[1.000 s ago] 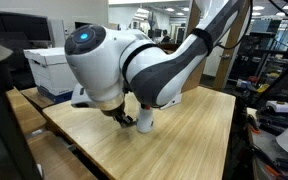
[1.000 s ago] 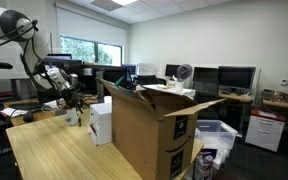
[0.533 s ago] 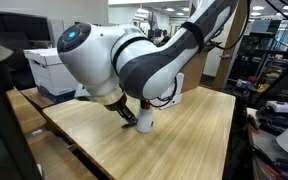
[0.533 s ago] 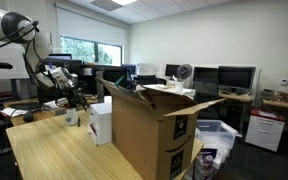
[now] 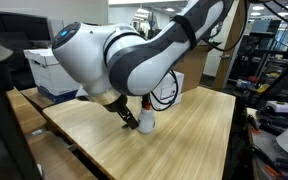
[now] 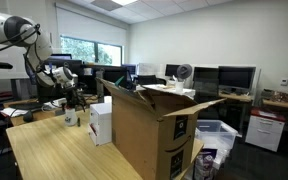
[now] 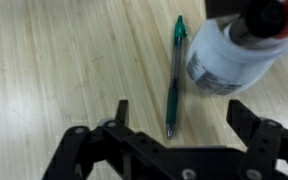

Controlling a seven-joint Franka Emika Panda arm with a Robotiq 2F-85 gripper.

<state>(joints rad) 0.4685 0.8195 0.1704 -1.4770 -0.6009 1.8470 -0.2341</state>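
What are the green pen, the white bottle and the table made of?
The green pen looks like shiny plastic, and its barrel seems partly see-through. The white bottle seems to be plastic too, smooth and dull. The table looks like pale wood or wood-look laminate: grain lines run along it.

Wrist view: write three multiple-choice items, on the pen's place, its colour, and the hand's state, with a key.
1. Where does the pen lie?
A) inside the white container
B) on the table, beside the white container
C) across the hand's fingers
2. What colour is the pen?
A) red
B) green
C) black
3. How is the hand?
A) shut on the pen
B) shut on the white container
C) open, holding nothing
Key: 1 B, it lies flat on the wood next to the white container; 2 B, its barrel is green; 3 C, the fingers stand wide apart, gripping nothing.
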